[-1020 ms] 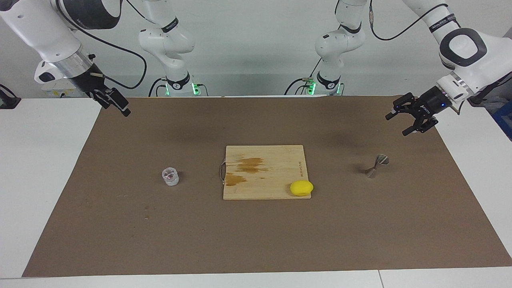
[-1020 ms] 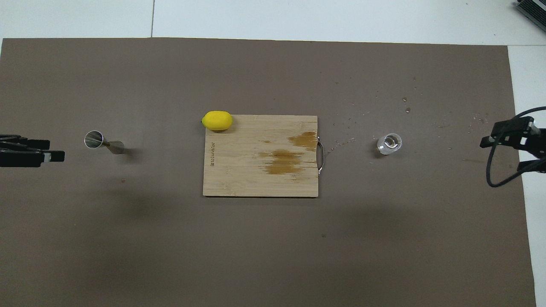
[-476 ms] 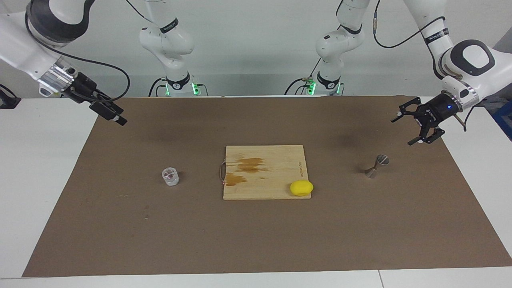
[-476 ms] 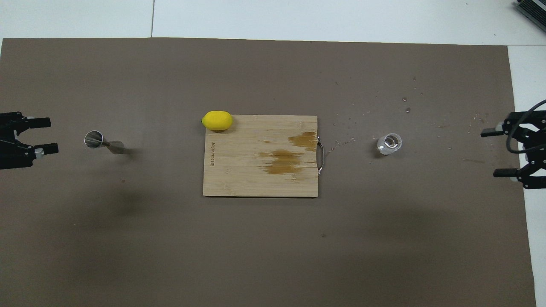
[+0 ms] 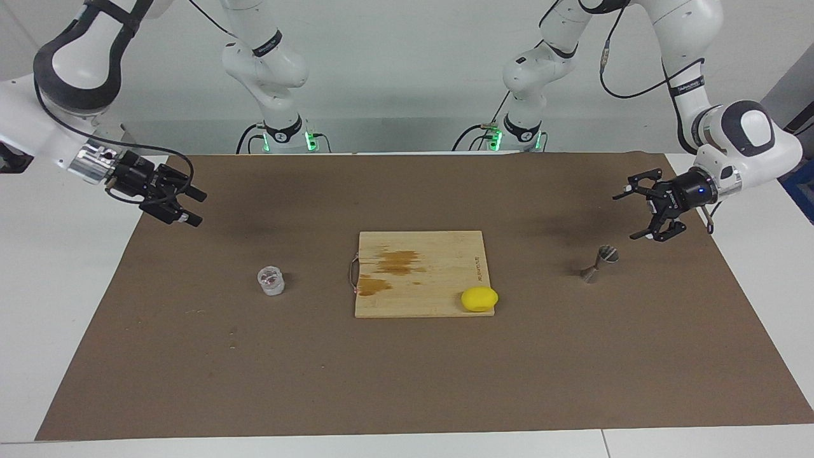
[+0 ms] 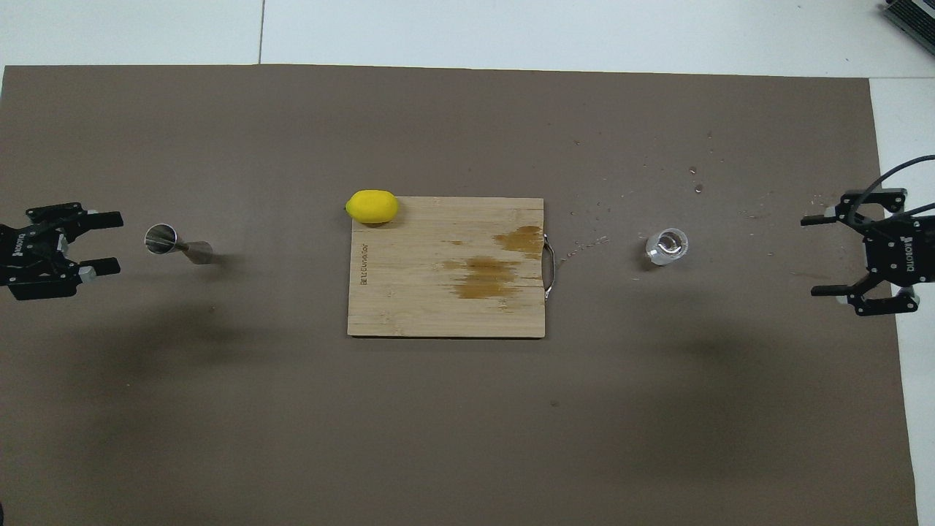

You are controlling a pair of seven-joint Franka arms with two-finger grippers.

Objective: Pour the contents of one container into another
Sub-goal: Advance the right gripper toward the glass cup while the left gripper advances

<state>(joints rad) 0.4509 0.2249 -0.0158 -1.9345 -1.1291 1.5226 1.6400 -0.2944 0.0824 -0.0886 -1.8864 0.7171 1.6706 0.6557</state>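
The squat clear glass cup [image 5: 271, 280] stands on the brown mat toward the right arm's end; it also shows in the overhead view [image 6: 666, 246]. The silvery hourglass jigger [image 5: 598, 264] stands toward the left arm's end, also seen from overhead [image 6: 177, 245]. My left gripper [image 5: 626, 216] is open and empty, hovering high over the mat on the jigger's side. My right gripper [image 5: 198, 208] is open and empty over the mat's edge, well apart from the cup [image 6: 809, 256].
A wooden cutting board [image 5: 420, 254] with brown wet stains lies mid-mat between the two containers. A yellow lemon [image 5: 479, 298] rests on the board's corner away from the robots, toward the left arm's end. Small droplets dot the mat [image 6: 599, 212] near the cup.
Both grippers have come down and swung inward over the mat's ends. The left one has closed in on the jigger. Both now show spread fingers. Cup, jigger, board and lemon have not moved.
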